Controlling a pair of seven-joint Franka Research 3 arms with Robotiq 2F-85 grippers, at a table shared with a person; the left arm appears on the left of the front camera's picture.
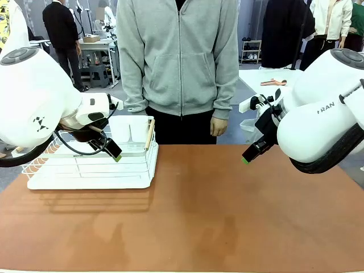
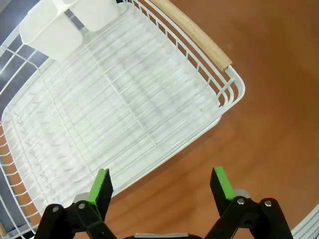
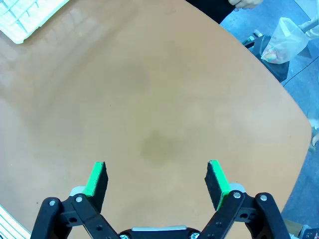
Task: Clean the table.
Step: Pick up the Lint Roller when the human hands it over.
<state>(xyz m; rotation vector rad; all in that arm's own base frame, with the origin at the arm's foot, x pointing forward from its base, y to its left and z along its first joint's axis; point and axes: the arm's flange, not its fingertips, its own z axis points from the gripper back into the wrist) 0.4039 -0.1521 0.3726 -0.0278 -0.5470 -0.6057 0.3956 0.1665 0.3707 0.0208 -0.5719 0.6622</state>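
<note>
Reddish-brown and bare up front, the table is being overhung by the left gripper and right gripper, both being held wide open and empty, and a snagged finger is being risked should the left be lowered onto the dish rack at its wire rim.

A white table stands at the back of the room, and a small pink thing lies on it. Just behind the white table is a low shelf with shoes, against a pale grey wall. Far to the left of the white table there is a work bench with small things on it and a dark stool under it. A person in black stands beside this bench. The floor around the white table is blue-grey. The light is soft and even.
</note>
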